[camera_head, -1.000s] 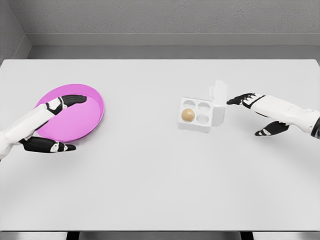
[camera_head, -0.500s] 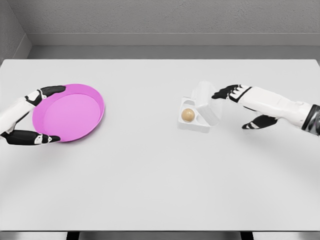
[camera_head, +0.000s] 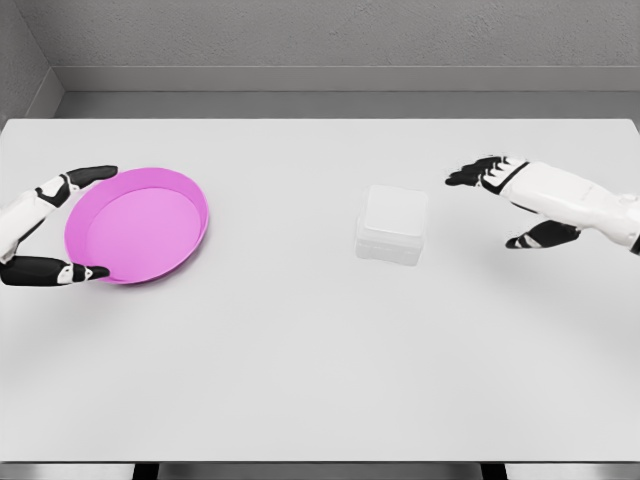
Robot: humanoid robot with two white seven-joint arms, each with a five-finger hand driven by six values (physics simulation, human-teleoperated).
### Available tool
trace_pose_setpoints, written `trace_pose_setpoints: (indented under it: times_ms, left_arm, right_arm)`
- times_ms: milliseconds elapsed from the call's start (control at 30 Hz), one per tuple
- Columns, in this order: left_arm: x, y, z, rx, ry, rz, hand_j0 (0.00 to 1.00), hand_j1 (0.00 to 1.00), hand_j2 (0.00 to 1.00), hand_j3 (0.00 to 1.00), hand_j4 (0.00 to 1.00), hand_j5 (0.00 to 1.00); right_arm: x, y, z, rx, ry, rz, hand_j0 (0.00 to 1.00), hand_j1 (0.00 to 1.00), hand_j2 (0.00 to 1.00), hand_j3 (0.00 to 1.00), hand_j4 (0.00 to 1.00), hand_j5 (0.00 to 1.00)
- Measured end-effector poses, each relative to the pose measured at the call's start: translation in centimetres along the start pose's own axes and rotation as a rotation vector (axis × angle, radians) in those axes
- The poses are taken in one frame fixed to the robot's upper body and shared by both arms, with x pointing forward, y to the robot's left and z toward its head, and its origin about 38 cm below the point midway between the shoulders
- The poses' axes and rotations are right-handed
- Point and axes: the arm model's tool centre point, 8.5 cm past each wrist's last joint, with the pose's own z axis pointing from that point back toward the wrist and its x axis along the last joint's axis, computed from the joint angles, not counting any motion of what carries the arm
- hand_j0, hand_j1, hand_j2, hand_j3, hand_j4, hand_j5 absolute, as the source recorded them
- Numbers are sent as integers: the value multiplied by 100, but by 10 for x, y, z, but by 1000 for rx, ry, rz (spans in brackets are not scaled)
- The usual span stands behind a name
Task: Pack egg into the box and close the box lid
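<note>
Reaching in from the far left edge, the left hand (camera_head: 45, 228) sits with its fingers spread and holding nothing, one dark finger just beside the upper rim of the pink plate (camera_head: 195, 200) and another beside the lower rim. The plate lies flat on the white surface (camera_head: 300, 340) with nothing in it.

Right of the middle stands the white box (camera_head: 392, 224), its lid down flat over the tray so that the egg cannot be seen; it is judged to be inside, under the lid. The box rests squarely on the surface, well apart from the plate.

Further right, the right hand (camera_head: 510, 200) hovers near the box without touching it, fingers spread and empty, the thumb hanging lower and apart from the rest.

As to handling, the box looks like a light, thin-walled carton that would slide or tip under a sideways push, and its contents are fragile. Any further contact would best come as gentle downward pressure on the middle of the lid, or a hold across the two side walls rather than at the lid's free edge, which might lift it open. With the lid lying flush, the task appears complete or nearly so.
</note>
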Motion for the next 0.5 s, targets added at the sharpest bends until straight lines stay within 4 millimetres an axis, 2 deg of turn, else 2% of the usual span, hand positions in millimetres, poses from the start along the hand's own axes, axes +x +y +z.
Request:
trace_pose_setpoints:
  times_ms: [33,167,500]
  left_arm:
    - [0,0,0,1,1,0,100,100,100,100,100,100]
    - [-3,1,1,4,8,2,100,100,100,100,100,100]
    - [-8,1,4,3,26,7,100,100,100,100,100,100]
  right_arm:
    - [-2,14,9,16,13,-24,100,100,100,100,100,100]
    - [-8,-8,26,-31,40,13,100,100,100,100,100,100]
    - [-9,-16,28,-48,42,27,100,100,100,100,100,100]
